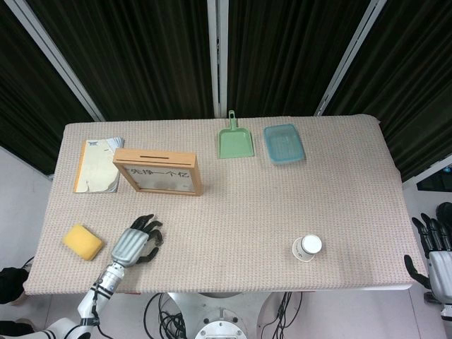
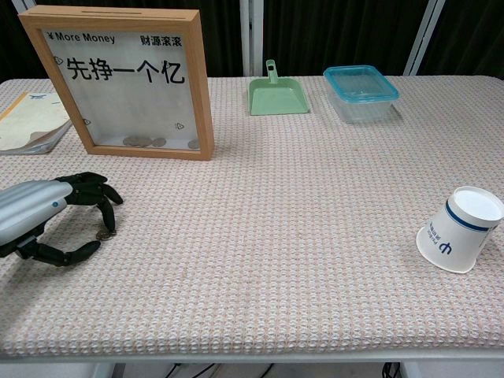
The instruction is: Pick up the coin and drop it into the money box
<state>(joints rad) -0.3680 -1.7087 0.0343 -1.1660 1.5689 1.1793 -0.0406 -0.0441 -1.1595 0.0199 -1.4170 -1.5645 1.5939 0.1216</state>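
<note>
Down near the front left of the table, a small coin lies flat on the woven cloth, just under the fingertips of the robot's left hand. The fingers curl down around it with the thumb below. Whether they have pinched the coin yet is hard to tell from the chest view. It looks thin, hard, light and probably slippery. Its edge seems the only place to take hold, between thumb and a fingertip, and the textured cloth may let a fingertip get under it.

Behind stands the money box, a wooden frame with a clear front, a slot on top and coins inside. It reads "¥ More Money", "财源滚滚" and "先挣一个亿".

The right hand hangs off the table's right edge, fingers apart, holding nothing.
</note>
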